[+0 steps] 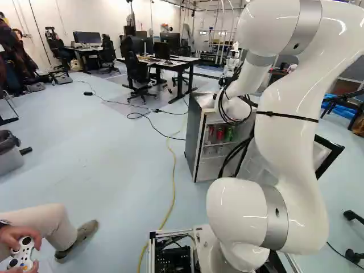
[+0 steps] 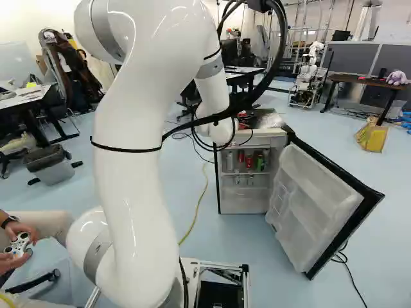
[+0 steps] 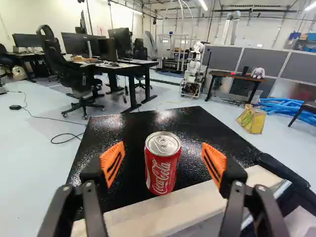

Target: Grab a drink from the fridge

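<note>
In the right base view my gripper point(image 2: 248, 120) is small and partly hidden beyond the wrist, over the top of the fridge point(image 2: 245, 204). The wrist view shows the gripper point(image 3: 163, 165) open, its orange pads on either side of a red drink can point(image 3: 163, 163), with a gap on each side. That can stands upright on the fridge's black top point(image 3: 123, 133), near its pale front edge. The fridge door point(image 2: 314, 202) is swung wide open. Inside, red cans point(image 1: 220, 133) and green ones point(image 1: 229, 134) stand on a shelf.
Beyond the fridge are desks point(image 3: 131, 69), an office chair point(image 3: 74, 79), another robot point(image 3: 194, 69) and a yellow container point(image 3: 252, 118). A yellow cable point(image 1: 172, 187) runs along the floor. A person's hands point(image 1: 17, 239) hold a controller at the near left.
</note>
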Motion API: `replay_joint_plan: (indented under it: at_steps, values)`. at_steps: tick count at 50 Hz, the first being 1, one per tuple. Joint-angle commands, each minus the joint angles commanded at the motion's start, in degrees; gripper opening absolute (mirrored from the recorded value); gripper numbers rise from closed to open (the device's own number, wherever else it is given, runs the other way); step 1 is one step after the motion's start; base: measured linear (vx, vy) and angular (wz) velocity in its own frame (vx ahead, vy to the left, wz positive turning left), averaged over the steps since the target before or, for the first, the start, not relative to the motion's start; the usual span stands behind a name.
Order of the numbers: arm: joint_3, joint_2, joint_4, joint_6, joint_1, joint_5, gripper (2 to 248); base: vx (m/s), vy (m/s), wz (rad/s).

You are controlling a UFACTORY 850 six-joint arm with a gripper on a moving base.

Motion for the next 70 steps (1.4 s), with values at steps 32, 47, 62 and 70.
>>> replay_joint_plan:
  at_steps: [32,47,62,70]
  values:
    - [8.7,7.6,0.0,0.0,0.0,0.0,247,0.000,0.000,0.000]
    - [13.2,13.3,1.8,0.0,-1.0,-5.4,247,0.000,0.000,0.000]
    - [14.9,16.7,4.8,0.0,-3.6,-14.0,247,0.000,0.000,0.000]
    - [15.0,17.9,5.8,0.0,-5.1,-18.8,247,0.000,0.000,0.000]
